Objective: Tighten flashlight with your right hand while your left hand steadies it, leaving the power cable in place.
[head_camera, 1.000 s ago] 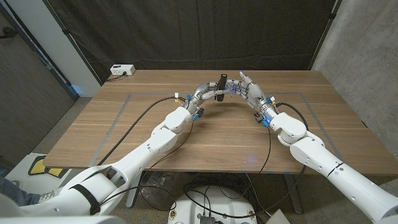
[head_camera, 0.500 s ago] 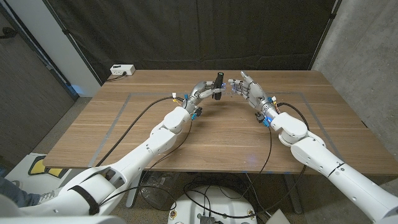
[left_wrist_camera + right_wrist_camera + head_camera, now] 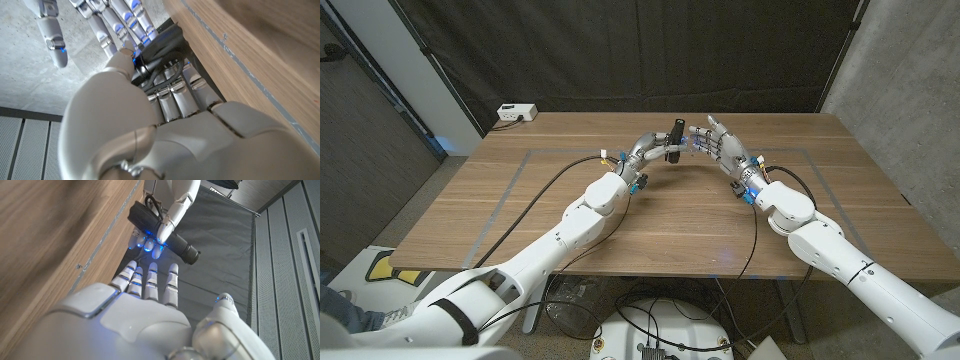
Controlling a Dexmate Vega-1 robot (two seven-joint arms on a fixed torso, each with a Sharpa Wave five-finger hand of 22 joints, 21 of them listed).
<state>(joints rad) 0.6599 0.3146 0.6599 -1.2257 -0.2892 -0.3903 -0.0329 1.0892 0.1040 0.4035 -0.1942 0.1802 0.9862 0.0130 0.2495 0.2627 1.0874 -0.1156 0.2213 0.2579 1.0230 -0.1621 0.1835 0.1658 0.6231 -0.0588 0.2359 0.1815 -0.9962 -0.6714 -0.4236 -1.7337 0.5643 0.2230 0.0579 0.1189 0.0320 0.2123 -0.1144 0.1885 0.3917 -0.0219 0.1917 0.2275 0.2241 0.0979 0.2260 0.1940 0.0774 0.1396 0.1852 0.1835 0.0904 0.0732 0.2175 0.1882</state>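
We are holding the black flashlight (image 3: 676, 139) up off the wooden table (image 3: 680, 220), above its far middle, and it is standing close to upright with a slight tilt. Our left hand (image 3: 648, 150) is gripping its lower body; in the right wrist view the left hand's fingers (image 3: 172, 210) are wrapping across the flashlight (image 3: 165, 232), with the thicker head end sticking out past them. In the left wrist view the flashlight (image 3: 162, 42) is showing just beyond the left hand (image 3: 150, 95), held in its curled fingers.

Our right hand (image 3: 720, 146) is hovering just beside the flashlight, on the side away from the left hand, with its fingers spread and holding nothing. In the right wrist view the right hand's fingertips (image 3: 145, 242) are reaching close up under the flashlight body, glowing blue; we cannot tell whether they are touching it. The same fingers (image 3: 120, 20) are appearing beyond the flashlight in the left wrist view.

A thin dark cable (image 3: 535, 205) is running along the left arm, away from the flashlight and toward the table's near left edge. Well away from the flashlight, at the table's far left corner, a small white box (image 3: 517, 113) is sitting. A dark curtain (image 3: 620, 50) is hanging behind the table.
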